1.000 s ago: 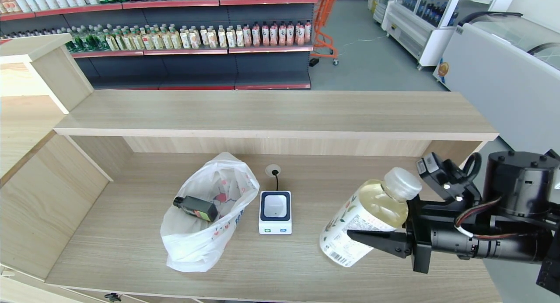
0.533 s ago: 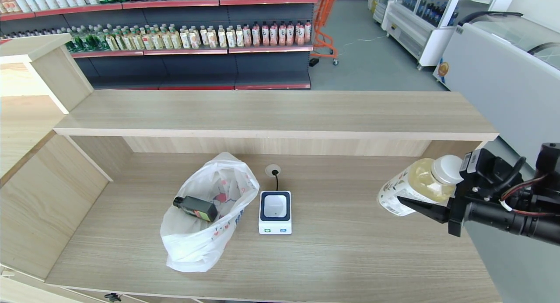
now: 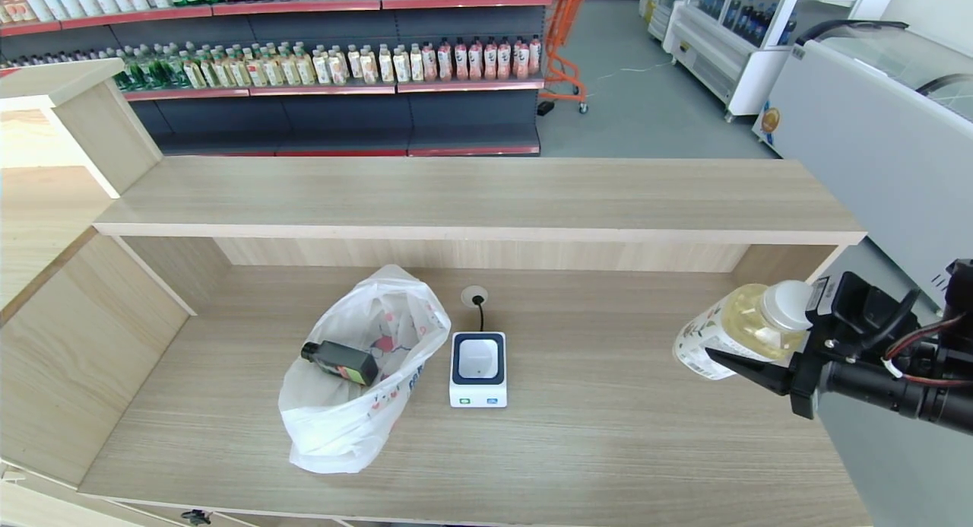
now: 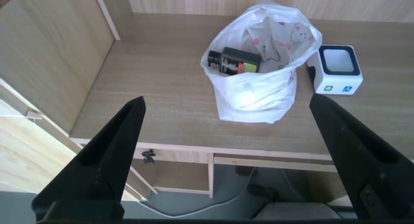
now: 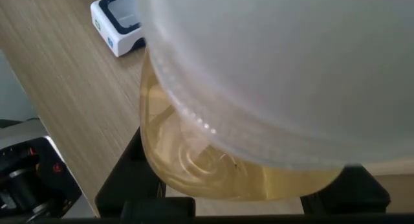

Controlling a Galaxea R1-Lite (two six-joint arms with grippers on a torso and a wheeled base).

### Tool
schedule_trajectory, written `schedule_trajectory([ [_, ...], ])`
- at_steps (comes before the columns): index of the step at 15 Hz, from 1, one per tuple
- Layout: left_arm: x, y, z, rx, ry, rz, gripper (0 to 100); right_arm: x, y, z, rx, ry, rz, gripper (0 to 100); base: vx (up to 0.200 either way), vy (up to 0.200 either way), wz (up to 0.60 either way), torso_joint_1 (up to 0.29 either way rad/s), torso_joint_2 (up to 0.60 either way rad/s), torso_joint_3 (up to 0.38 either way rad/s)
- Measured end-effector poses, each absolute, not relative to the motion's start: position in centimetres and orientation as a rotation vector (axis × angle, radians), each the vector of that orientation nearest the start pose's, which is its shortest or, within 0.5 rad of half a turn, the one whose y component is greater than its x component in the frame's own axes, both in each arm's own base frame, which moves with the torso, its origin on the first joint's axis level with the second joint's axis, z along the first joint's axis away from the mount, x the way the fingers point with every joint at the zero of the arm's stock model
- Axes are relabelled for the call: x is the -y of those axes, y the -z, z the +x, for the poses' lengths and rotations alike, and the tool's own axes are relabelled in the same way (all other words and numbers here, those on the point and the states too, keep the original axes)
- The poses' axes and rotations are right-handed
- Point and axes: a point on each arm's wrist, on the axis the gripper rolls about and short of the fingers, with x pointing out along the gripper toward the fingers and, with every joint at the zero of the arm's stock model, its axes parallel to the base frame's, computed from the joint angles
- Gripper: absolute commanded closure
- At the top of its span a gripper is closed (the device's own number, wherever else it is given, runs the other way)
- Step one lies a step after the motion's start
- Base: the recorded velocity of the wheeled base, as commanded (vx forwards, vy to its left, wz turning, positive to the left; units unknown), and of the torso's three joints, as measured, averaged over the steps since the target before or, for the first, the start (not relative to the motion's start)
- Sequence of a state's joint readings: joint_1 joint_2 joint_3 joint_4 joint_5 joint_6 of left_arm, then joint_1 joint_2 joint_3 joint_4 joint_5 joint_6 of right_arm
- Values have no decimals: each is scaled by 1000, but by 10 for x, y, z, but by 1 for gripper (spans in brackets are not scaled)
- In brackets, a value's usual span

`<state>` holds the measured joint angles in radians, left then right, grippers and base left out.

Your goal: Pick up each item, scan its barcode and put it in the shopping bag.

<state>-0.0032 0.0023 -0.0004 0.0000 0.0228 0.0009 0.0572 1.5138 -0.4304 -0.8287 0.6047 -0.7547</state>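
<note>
The right gripper (image 3: 722,344) pinches a clear plastic bottle (image 3: 741,318) of pale yellow drink near its white cap; one black finger shows beneath, the other is hidden behind the bottle. The arm lies almost level at the tabletop (image 3: 608,451)'s right edge. Well to the gripper's left sit a boxy white scanner (image 3: 478,367) and, beyond it, the crumpled white shopping bag (image 3: 342,428) with a dark item (image 3: 340,362) inside, hard to make out. The left gripper (image 4: 226,101) hangs spread wide, looking down toward the bag.
</note>
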Motion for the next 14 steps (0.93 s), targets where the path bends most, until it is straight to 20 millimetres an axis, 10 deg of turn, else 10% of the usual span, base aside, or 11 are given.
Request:
schedule_trajectory([
  [8, -1, -76, -23, -2, -20, 4, 0, -28, -158, 238, 5, -745, -585, 100, 0, 200, 0, 3, 1, 2],
  [14, -1, -76, -23, -2, -20, 5, 0, -40, -155, 277, 39, -801, -587, 100, 0, 0, 0, 0, 0, 0],
])
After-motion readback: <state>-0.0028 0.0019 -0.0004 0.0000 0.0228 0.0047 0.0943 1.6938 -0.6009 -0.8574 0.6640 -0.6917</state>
